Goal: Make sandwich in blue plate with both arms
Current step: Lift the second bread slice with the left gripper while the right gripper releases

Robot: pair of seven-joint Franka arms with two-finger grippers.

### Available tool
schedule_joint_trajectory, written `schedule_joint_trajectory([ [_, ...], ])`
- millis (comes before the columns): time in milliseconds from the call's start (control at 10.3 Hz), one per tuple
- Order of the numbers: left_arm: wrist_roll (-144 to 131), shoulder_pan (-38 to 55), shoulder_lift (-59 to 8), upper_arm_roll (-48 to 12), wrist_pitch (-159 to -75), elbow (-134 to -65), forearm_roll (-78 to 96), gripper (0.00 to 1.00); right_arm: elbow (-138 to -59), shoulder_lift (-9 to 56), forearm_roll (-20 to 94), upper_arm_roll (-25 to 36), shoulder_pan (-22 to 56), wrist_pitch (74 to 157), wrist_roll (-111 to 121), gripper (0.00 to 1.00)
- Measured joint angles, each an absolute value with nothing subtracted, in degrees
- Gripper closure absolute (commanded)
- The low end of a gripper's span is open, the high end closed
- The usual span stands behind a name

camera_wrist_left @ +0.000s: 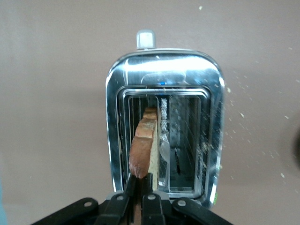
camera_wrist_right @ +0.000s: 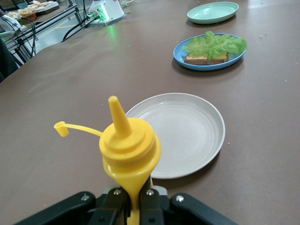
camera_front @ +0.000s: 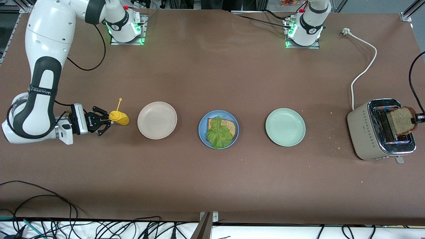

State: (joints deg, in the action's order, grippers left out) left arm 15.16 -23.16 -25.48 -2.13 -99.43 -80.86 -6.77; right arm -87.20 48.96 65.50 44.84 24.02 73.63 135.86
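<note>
Front view: brown worktop with three plates in a row between the two arm bases and the camera
Left claw: pinched tight on the edge of a brown bread slice, which stands on edge in one slot of the toaster; in the front view the slice sticks up out of the toaster at the left arm's end of the worktop
Right claw: squeezed shut on a yellow squeeze bottle, held well above the worktop at the right arm's end, its nozzle pointing up
Bottle cap: little yellow cap is off the nozzle, dangling on its strap
Blue plate: middle of the row, holding one bread slice with a ruffled green lettuce leaf on top, so the sandwich is only half built
Plates: three, beige, blue, pale green, well apart from each other
Bread: two slices, one on the blue plate, one in the left claw
Toaster slots: two, the other one has nothing in it
Cord: white cable runs from the toaster to a loose plug lying near the left arm's base
Writing: some lettering on the right arm's black band, too small for me to read properly
</note>
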Motion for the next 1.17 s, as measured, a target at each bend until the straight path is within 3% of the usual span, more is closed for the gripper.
schedule_joint_trajectory([
  [389,16.90,-23.06,-22.04,-4.71,-86.57,-72.44,-6.77,1.00,-87.21,50.39,65.66,38.55,18.94,73.72,138.69,0.91],
  [777,17.07,-22.75,-20.53,-10.96,-83.33,-69.29,-6.74,1.00,-87.21,50.86,68.21,38.08,18.07,74.53,142.21,0.88],
  [875,17.02,-22.57,-20.26,-12.19,-83.28,-69.20,-6.74,1.00,-87.20,51.00,68.28,38.07,18.05,74.85,142.36,0.30],
  [972,16.81,-22.45,-20.16,-13.45,-83.28,-68.82,-6.74,1.00,-87.20,51.41,68.32,38.06,18.02,75.00,142.42,0.00],
  [1166,14.82,-21.00,-20.03,-15.48,-83.28,-68.18,-6.71,1.00,-87.21,52.36,69.10,38.00,17.48,75.08,142.62,0.00],
])
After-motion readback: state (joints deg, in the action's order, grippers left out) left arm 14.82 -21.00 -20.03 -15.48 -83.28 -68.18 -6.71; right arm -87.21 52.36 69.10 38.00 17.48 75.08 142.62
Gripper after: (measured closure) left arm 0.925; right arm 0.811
